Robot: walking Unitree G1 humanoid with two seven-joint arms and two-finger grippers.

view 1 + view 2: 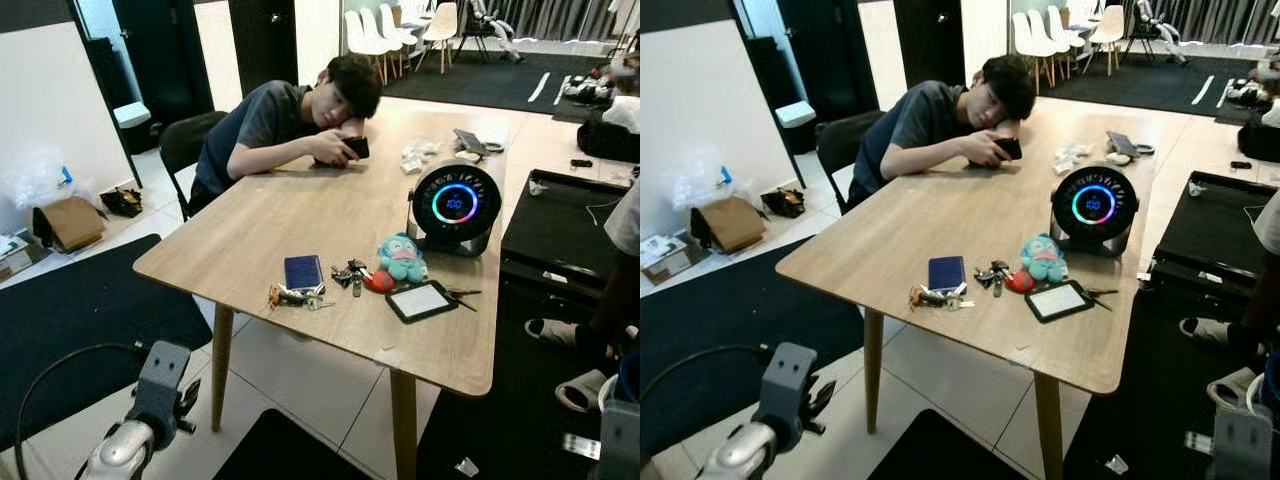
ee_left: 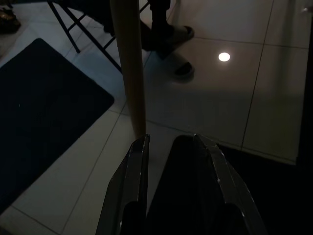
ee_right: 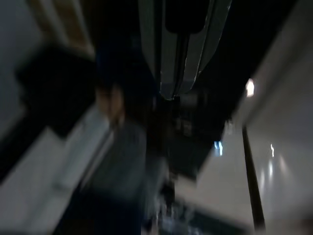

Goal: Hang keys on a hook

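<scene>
The left arm (image 1: 120,450) is seen hanging low at the bottom left of the head views, wrist bent and pointed down at the floor, well short of the wooden table (image 1: 300,215). In its wrist view the left gripper (image 2: 171,142) is shown with a narrow gap between the two black fingers, nothing held, aimed at the tiles beside one table leg (image 2: 129,63). The right gripper (image 3: 178,93) is caught in a very dark, smeared wrist picture; the fingers look pressed together and nothing is gripped, though not much else can be made out there.

Two bunches of keys are counted near the table's front edge: one bunch of keys (image 1: 292,296) lying just in front of a blue wallet (image 1: 304,271), and a second, darker key bunch (image 1: 350,274) next to a red tag (image 1: 380,281). Just beside that, one teal plush toy (image 1: 402,258) is sat upright, and one black tablet (image 1: 421,300) is laid flat at the edge. One round fan (image 1: 456,203) with a glowing ring is stood behind the plush.

One person (image 1: 285,120) is slumped over the far side with a phone (image 1: 356,147) held in hand. Another person is cut off at the right edge, so just part of an arm, a leg and two sandalled feet are seen.
</scene>
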